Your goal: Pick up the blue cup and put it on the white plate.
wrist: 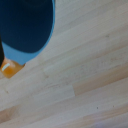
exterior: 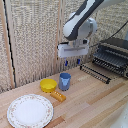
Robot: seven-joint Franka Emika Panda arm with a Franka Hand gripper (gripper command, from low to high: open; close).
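I saw gripper [exterior: 72, 61] hanging fingers-down w/ jaws spread, just above cobalt cup [exterior: 65, 81]. Cup stood upright, mouth up, on table [exterior: 95, 102] beside yellow pan [exterior: 49, 85], plate [exterior: 30, 110] nearer, exterior view's left.

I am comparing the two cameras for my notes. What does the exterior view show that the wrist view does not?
Only the exterior view shows the gripper hanging above the cobalt cup, its jaws apart and holding nothing, the white plate, the yellow pan and the dark rack. Only the wrist view shows the cup's inside from straight above. Both share the cup, the orange object and the wooden table.
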